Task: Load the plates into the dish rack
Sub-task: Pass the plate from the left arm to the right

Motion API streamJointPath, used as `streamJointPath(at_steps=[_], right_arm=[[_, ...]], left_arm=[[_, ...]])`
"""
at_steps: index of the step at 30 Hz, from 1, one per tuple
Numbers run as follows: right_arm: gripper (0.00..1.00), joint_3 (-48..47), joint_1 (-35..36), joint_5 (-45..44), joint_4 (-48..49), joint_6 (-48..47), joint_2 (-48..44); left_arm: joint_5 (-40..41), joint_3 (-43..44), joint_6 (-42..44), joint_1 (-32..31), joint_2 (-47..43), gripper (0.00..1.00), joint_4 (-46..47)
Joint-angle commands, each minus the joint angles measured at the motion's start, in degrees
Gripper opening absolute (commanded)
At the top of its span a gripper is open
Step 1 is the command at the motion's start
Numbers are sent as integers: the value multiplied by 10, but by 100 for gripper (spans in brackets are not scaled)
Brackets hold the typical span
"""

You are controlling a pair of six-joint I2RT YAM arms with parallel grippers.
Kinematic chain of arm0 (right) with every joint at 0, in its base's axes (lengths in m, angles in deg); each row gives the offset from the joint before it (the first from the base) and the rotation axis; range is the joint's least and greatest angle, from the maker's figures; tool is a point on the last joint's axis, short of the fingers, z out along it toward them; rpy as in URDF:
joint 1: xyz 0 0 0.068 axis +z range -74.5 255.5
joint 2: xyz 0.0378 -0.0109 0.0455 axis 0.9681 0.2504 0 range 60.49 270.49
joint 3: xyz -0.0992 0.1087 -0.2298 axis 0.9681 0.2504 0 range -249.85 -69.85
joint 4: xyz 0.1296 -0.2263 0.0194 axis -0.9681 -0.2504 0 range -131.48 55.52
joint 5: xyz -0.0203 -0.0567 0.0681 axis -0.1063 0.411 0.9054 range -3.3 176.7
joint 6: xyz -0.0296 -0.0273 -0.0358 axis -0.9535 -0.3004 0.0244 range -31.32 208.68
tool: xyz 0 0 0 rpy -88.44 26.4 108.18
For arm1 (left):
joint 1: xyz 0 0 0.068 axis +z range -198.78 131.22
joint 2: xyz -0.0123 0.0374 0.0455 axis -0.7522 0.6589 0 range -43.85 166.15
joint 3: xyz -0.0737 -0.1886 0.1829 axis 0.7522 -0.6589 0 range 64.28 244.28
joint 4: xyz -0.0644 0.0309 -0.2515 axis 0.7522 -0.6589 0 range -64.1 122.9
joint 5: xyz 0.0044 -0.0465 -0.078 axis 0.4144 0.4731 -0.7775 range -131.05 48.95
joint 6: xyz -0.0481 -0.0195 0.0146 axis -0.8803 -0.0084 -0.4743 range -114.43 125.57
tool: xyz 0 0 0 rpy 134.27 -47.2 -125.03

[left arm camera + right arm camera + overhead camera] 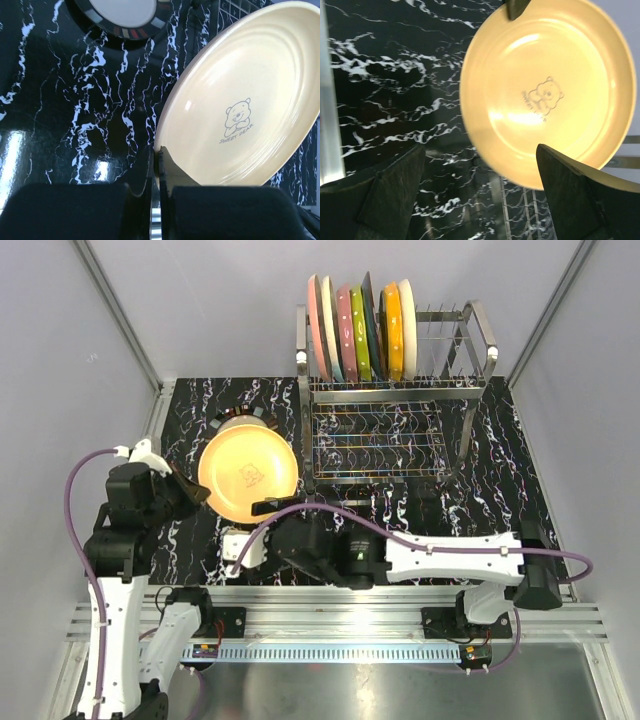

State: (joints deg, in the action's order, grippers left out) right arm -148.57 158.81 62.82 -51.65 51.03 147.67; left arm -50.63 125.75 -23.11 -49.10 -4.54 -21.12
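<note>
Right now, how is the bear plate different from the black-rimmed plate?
The bear plate is cream-yellow; the black-rimmed plate is white with a dark rim. The bear plate is tilted, pinched by the left gripper; the black-rimmed plate lies flat on the table. Both are round.

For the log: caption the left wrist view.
Left pincer grips the cream plate by its rim, tilted above the table; black-rimmed plate beyond.

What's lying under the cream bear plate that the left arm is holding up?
A black-rimmed plate lies on the table beneath the cream plate. From above only its far rim shows; the rest is covered, so anything else there is hidden.
</note>
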Motion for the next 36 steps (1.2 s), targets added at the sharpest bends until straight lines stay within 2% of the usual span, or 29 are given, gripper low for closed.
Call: streamJointPath(at_steps=[1,4,9,13,15,16,19,20,23,25,26,29,30,32,33,35,36], right_arm=[[100,20,20,-106,114,-96,23],[100,43,20,-160,190,-148,61],[99,59,20,-206,225,-196,99],[93,75,20,-261,313,-253,122],[79,76,20,-282,357,-269,127],[63,74,19,-288,370,-270,124],[47,78,20,-295,378,-264,111],[46,80,20,-296,376,-265,109],[37,86,26,-299,370,-263,106],[30,86,33,-299,371,-262,102],[22,85,41,-299,371,-261,101],[6,67,55,-299,370,-238,96],[3,60,59,-298,357,-227,92],[0,40,65,-294,337,-180,84],[0,33,70,-289,306,-159,73],[0,17,72,-273,275,-90,61],[0,12,72,-267,241,-66,47]], left_arm=[[-61,-13,-7,2,-18,0,19],[-72,-22,-8,3,-25,0,16],[-93,-32,-11,1,-23,0,22],[-108,-28,-8,-2,-16,0,23],[-119,-28,-3,-5,-8,0,24],[-119,-27,-2,-6,-6,0,22],[-114,-23,2,-9,1,0,20],[-115,-21,2,-9,2,1,20],[-126,-15,4,-9,9,24,26],[-135,-14,7,-9,14,23,34],[-136,-11,8,-9,18,24,35],[-144,-2,8,-9,27,34,37],[-148,0,7,-9,30,43,39],[-160,7,10,-9,36,54,38],[-161,11,12,-10,38,62,37],[-156,17,13,-9,39,71,36],[-153,20,14,-9,39,80,37]])
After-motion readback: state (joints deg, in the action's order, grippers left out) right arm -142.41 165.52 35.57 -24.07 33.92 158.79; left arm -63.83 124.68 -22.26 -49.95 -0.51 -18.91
